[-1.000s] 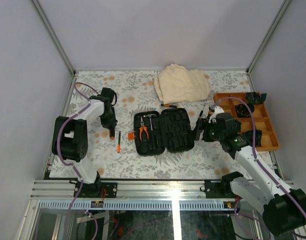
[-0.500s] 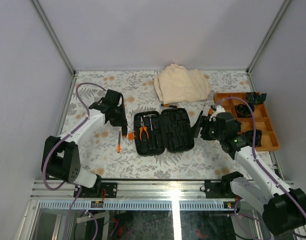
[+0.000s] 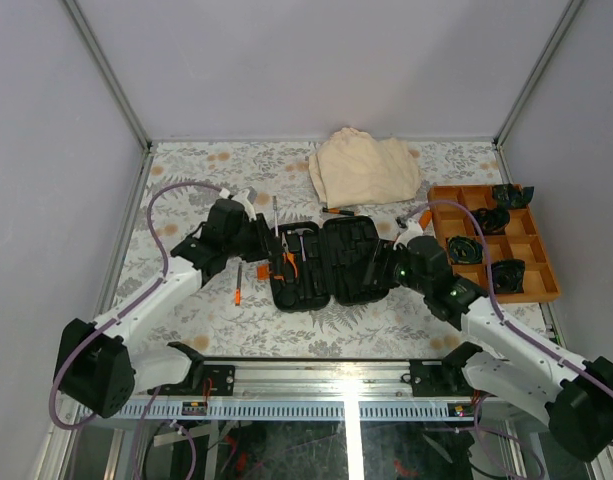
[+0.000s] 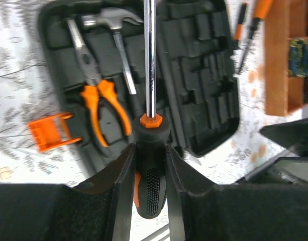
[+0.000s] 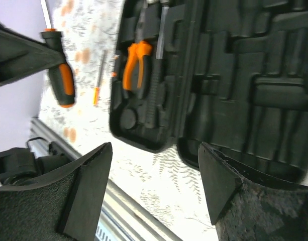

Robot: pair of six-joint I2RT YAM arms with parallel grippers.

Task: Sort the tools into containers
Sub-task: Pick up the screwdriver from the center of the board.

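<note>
The black tool case (image 3: 331,265) lies open in the middle of the table. Orange-handled pliers (image 3: 286,263) and a little hammer (image 4: 118,40) rest in its left half. My left gripper (image 3: 263,247) is shut on the black-and-orange handle of a long screwdriver (image 4: 150,165), whose shaft (image 4: 150,60) points out over that half. My right gripper (image 3: 378,268) hovers open and empty above the right half (image 5: 239,75), near its front edge. A thin orange screwdriver (image 3: 238,283) lies on the table left of the case, and one more tool lies behind it.
A beige folded cloth (image 3: 364,167) sits at the back centre. An orange divided tray (image 3: 531,290) with black items stands at the right. The case's orange latch (image 4: 50,131) sticks out from its left edge. The case's right half is below the right gripper.
My left arm has swung from the table's left side to the case's left half, carrying the screwdriver. My right gripper has moved left over the case's right half.
</note>
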